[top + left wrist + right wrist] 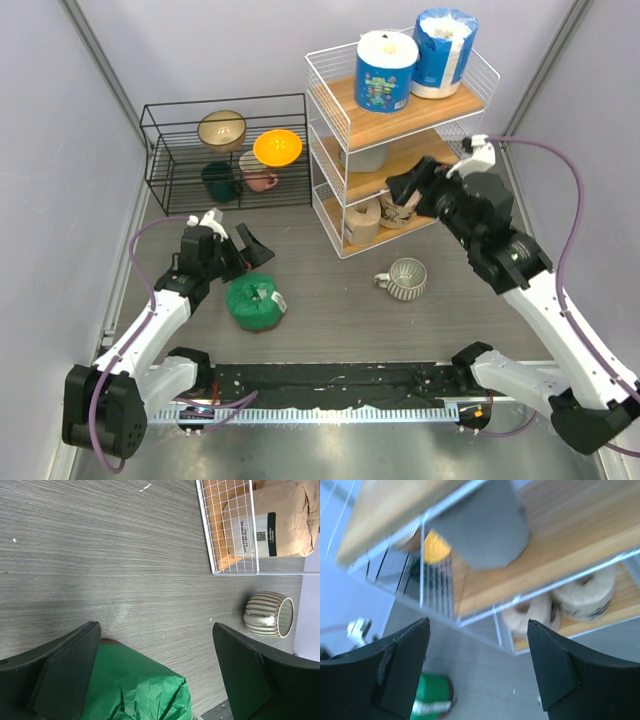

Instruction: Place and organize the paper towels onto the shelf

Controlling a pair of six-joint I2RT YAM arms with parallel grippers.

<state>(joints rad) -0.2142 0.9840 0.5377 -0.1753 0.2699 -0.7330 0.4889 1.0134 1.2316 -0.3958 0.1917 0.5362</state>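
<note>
Grey wood-grain bench (330,300) between pale walls, seen from above: at back right stands the white wire shelf (345,110). Its top board carries two blue-wrapped rolls (385,72) (444,52), the middle board a grey roll (365,155), and the bottom board two tan rolls (365,222) (398,208). The right gripper (410,182) hovers at the shelf's front, level with the middle board, partly hiding one tan roll. A green roll (255,302) lies on the bench just beside the left gripper (243,252). A ribbed mug (404,279) stands upright in front of the shelf. A black wire rack (165,160) at back left holds bowls and cups. Left wrist view: the jaws stand wide apart over the green roll (135,690), not clamped on it; beyond lie the mug (267,614) and the shelf's corner (230,540) with a tan roll inside. Right wrist view, blurred: the jaws are apart and empty, facing the grey roll (485,525), with the tan rolls (580,592) on the board beneath.
</note>
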